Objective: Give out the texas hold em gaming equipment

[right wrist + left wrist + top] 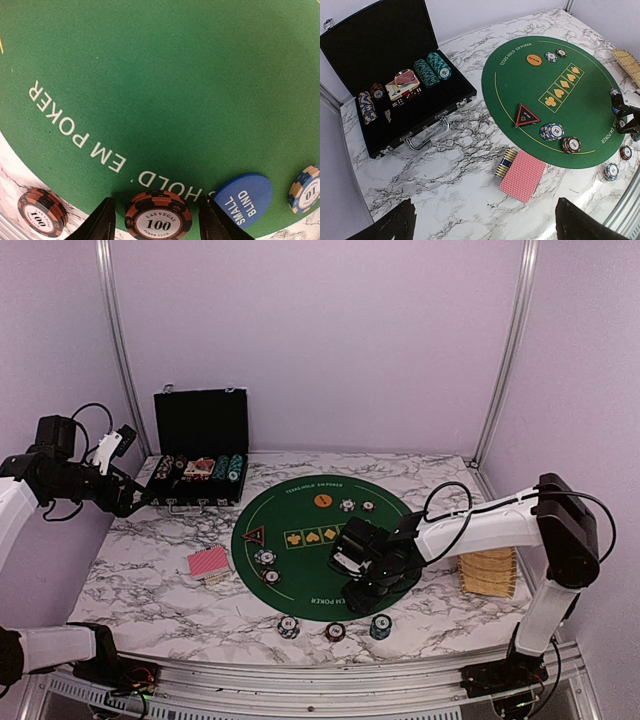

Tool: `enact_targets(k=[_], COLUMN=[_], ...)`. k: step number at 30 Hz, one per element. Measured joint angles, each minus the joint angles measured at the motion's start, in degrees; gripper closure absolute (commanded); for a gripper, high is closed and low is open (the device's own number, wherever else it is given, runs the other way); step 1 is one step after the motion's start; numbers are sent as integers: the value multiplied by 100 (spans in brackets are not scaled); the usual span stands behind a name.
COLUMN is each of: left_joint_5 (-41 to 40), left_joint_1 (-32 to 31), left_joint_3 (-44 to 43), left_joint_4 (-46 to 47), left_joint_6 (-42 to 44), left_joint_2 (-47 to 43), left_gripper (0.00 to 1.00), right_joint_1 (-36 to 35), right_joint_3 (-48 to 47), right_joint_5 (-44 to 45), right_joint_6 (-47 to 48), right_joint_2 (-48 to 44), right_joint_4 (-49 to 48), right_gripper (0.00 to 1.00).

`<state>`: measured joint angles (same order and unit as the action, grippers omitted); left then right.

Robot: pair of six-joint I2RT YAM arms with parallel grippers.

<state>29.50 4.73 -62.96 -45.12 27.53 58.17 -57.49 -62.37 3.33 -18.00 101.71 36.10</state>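
My right gripper is low over the near edge of the green poker mat. It is open, with a fingertip on each side of a dark red 100 chip stack and a gap on both sides. A blue small-blind marker lies just right of it. A second 100 chip lies to the left, off the mat. My left gripper hangs open and high, with nothing in it, over the left side of the table. A triangular marker and an orange marker rest on the mat.
The black chip case lies open at the back left, with chips and cards in it. A wicker basket stands at the right edge. Three chip stacks sit in front of the mat. An on-edge chip row touches the cards.
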Motion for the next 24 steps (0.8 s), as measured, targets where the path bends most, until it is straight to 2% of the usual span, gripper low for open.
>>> enact_targets(k=[10, 14, 20, 24], left_joint_5=[0, 2, -2, -13], left_joint_1=[0, 0, 0, 0], left_joint_3=[0, 0, 0, 0], left_joint_4=[0, 0, -2, -2], left_joint_6=[13, 17, 28, 72], left_joint_2=[0, 0, 0, 0], left_gripper=[1, 1, 1, 1], right_joint_1=[4, 4, -46, -192], right_joint_3=[-219, -376, -404, -179], right_joint_5=[66, 72, 74, 85], right_joint_6=[-2, -44, -184, -308], right_joint_2=[-142, -588, -1355, -1700], right_joint_4=[219, 387, 782, 1106], right_gripper=[43, 37, 21, 17])
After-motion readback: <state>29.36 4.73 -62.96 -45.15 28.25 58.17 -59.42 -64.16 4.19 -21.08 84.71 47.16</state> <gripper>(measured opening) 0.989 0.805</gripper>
